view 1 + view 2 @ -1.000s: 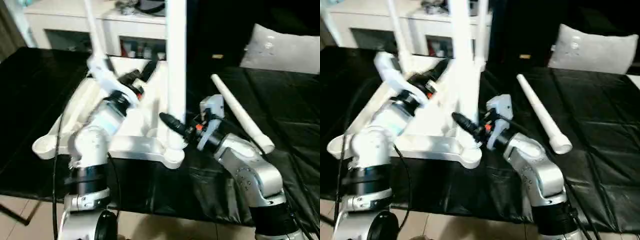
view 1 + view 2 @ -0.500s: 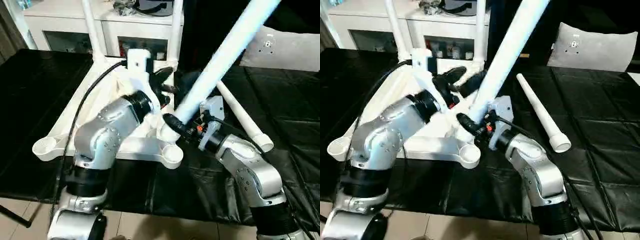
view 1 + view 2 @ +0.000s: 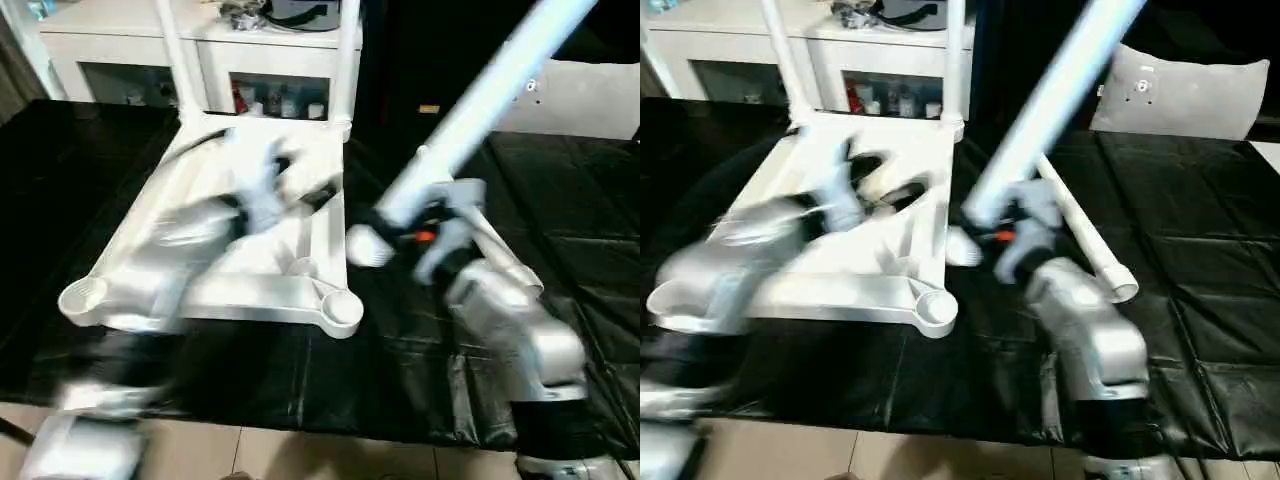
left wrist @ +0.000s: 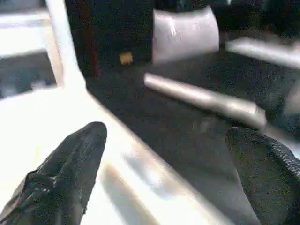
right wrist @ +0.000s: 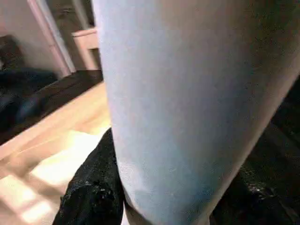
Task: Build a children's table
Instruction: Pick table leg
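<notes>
The children's table lies upside down: its white tabletop [image 3: 200,290] rests on the black cloth, with two legs [image 3: 345,60] standing in the far corner sockets. The near right socket [image 3: 342,310] is empty. My right gripper [image 3: 400,235] is shut on a third leg [image 3: 480,95], which slants up to the right; its thick end hangs just right of the tabletop's rim. In the right wrist view that leg [image 5: 187,103] sits between the black fingers [image 5: 93,192]. A fourth leg [image 3: 1080,225] lies on the cloth behind the right arm. My left gripper [image 4: 164,178] is open over the tabletop, blurred by motion.
A grey-white pillow [image 3: 1180,95] lies at the far right of the black cloth [image 3: 560,210]. A white cabinet [image 3: 260,40] with small items stands behind the table. The table's front edge [image 3: 330,425] runs just below my arms, with floor beyond it.
The leg stood upright in the near right socket; my right gripper has tilted it to the right and drawn it out of the socket. My left arm came toward the leg, then swept back.
</notes>
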{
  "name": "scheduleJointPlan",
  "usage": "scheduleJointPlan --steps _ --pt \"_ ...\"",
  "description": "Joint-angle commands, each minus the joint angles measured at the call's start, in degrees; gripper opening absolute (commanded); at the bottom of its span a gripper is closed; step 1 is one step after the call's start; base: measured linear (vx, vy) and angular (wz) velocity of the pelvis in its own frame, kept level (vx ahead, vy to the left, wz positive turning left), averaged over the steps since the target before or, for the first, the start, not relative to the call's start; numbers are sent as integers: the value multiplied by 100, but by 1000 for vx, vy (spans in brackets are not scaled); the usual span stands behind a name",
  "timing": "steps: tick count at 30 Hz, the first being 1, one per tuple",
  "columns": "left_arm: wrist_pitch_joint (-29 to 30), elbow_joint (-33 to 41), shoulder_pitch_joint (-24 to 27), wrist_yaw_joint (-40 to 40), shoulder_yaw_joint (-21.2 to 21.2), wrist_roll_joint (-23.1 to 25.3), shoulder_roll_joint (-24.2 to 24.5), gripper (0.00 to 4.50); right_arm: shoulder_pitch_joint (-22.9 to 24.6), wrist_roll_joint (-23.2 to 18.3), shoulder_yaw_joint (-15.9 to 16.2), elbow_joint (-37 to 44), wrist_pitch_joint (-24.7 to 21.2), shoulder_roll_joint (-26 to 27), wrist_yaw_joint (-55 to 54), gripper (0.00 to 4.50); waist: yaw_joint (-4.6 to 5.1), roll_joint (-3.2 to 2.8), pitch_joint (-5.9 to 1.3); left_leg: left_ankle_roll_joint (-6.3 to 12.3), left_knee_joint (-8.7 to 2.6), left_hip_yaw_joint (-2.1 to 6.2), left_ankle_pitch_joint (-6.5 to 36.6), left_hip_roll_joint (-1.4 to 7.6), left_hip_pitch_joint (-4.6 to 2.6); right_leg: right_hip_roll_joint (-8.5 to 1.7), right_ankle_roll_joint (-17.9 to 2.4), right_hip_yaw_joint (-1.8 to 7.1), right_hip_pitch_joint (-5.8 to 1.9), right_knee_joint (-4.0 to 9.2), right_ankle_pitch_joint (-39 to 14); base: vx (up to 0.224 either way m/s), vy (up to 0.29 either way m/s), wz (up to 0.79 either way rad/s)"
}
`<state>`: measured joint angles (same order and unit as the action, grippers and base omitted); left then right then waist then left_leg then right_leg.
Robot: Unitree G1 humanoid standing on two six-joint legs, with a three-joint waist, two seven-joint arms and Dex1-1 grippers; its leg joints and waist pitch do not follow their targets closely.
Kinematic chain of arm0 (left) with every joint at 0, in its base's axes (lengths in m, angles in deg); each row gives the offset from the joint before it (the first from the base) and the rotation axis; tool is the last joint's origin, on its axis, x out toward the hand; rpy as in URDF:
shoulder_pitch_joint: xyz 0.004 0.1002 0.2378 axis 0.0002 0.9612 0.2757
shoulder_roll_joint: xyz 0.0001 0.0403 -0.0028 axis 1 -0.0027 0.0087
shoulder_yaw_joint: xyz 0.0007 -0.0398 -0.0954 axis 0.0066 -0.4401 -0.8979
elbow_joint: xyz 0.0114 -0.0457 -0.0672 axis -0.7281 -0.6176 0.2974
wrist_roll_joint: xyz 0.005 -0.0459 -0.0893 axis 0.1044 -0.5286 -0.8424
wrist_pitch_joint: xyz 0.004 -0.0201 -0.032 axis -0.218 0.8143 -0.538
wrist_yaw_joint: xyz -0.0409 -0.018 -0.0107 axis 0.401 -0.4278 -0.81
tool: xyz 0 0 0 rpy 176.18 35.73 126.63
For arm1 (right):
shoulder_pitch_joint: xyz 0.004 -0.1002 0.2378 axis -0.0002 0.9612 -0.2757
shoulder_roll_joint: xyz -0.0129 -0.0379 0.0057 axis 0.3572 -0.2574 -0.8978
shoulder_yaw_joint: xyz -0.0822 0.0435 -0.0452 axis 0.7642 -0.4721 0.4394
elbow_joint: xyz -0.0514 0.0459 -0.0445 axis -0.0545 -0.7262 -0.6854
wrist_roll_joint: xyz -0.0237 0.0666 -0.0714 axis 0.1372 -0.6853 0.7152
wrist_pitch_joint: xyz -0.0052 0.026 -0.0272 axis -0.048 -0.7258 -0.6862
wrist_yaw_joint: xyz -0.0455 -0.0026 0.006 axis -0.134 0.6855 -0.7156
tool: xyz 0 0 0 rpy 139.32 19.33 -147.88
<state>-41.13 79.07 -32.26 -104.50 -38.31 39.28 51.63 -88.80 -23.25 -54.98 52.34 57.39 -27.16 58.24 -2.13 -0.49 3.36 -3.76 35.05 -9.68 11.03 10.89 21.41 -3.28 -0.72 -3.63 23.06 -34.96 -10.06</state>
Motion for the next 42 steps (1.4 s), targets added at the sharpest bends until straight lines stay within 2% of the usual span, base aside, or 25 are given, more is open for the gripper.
scheduleJointPlan --steps 1,4,6,7,8,9,10,13,14,15,16,17,18,20,21,23,28,31,33,42 --pt "-207 -25 24 -480 245 173 168 450 -1 -68 -58 143 -139 -51 -35 189 -16 -75 -403 -232 -460 76 1045 159 -93 -384 -806 278 -274 409 -1399 0 0 0" --pt "-685 -201 180 -1600 820 418 798 450 46 80 16 81 252 -198 144 189 -18 -83 -392 -269 -464 55 1049 171 -105 -401 -835 296 -257 398 -1353 0 0 0" --pt "-796 -264 222 -2008 988 460 972 450 82 43 56 107 352 -240 286 189 -22 -83 -387 -264 -471 51 1070 167 -105 -407 -857 301 -262 402 -1372 0 0 0" --pt "-954 -350 226 -2237 1066 506 1031 450 131 114 101 146 405 -265 275 189 -13 -111 -389 -290 -472 53 1096 174 -105 -406 -896 301 -269 382 -1320 0 0 0" --pt "-988 -372 226 -2286 1082 520 1042 450 143 120 113 160 397 -274 284 189 -19 -100 -386 -279 -471 50 1092 171 -110 -407 -895 301 -262 406 -1322 0 0 0" --pt "-1278 -573 200 -2674 1204 654 1116 432 246 90 208 302 149 -376 407 189 -20 -103 -379 -270 -477 49 1122 162 -107 -400 -884 304 -274 418 -1372 0 0 0" --pt "-1394 -670 176 -2856 1277 707 1153 415 300 99 219 358 136 -379 410 189 -12 -81 -382 -272 -484 54 1141 168 -99 -401 -888 305 -290 407 -1357 0 0 0" --pt "-1752 -1033 80 -3102 1458 930 1179 409 392 84 191 408 385 -302 490 189 -13 -106 -379 -283 -488 58 1280 169 -112 -417 -863 306 -274 424 -1540 0 0 0" --pt "-1948 -1238 22 -3120 1544 1063 1166 394 413 27 181 456 157 -327 427 189 -9 -88 -377 -275 -491 64 1286 163 -105 -416 -857 304 -283 439 -1592 0 0 0" --pt "-2157 -1463 -45 -3138 1632 1200 1149 379 426 -39 172 505 -148 -366 331 189 -9 -105 -372 -286 -499 71 1328 168 -123 -408 -854 305 -276 437 -1635 0 0 0" --pt "-2185 -1607 -83 -3249 1616 1144 1105 379 438 -80 191 522 -278 -390 325 189 -6 -100 -372 -296 -503 74 1345 175 -121 -413 -859 305 -280 433 -1641 0 0 0" --pt "-2205 -1755 -121 -3376 1576 1053 1041 370 464 -128 225 537 -345 -415 380 189 -3 -122 -363 -316 -502 65 1414 166 -129 -419 -870 302 -271 450 -1740 0 0 0" --pt "-2234 -1890 -159 -3549 1569 983 1001 365 508 -149 296 574 -331 -481 520 189 -13 -117 -369 -327 -495 67 1485 167 -145 -434 -885 304 -270 464 -1834 0 0 0" --pt "-2314 -2029 -209 -3718 1605 1007 999 354 549 -132 350 597 -168 -529 669 189 -20 -108 -374 -315 -492 69 1455 178 -127 -447 -918 312 -274 464 -1771 0 0 0" --pt "-2365 -2099 -236 -3781 1622 1040 1001 331 562 -123 358 599 -87 -536 709 189 -19 -102 -379 -311 -493 69 1420 187 -126 -447 -946 313 -280 443 -1680 0 0 0" --pt "-2597 -2457 -370 -4002 1609 1138 936 327 625 -107 426 666 -58 -613 851 189 -22 -102 -383 -287 -489 70 1369 183 -121 -444 -982 309 -287 433 -1592 0 0 0" --pt "-2833 -2858 -529 -4153 1623 1210 837 291 663 -76 459 706 -88 -655 900 189 -22 -100 -379 -241 -484 61 1311 177 -117 -441 -1027 307 -292 448 -1546 0 0 0" --pt "-2966 -3306 -720 -4224 1530 1193 587 272 692 -82 470 745 -123 -690 884 189 -55 -108 -392 -238 -473 60 1240 189 -126 -460 -1049 313 -298 432 -1501 0 0 0" --pt "-2978 -3415 -759 -4265 1505 1175 523 263 690 -73 484 738 -90 -705 898 189 -59 -92 -395 -233 -476 62 1225 196 -119 -464 -1084 311 -306 429 -1441 0 0 0" --pt "-3435 -4169 -945 -4500 1559 1456 343 190 707 -9 523 738 0 -731 945 189 -68 -92 -394 -198 -472 59 1240 199 -124 -469 -1115 314 -309 439 -1429 0 0 0"
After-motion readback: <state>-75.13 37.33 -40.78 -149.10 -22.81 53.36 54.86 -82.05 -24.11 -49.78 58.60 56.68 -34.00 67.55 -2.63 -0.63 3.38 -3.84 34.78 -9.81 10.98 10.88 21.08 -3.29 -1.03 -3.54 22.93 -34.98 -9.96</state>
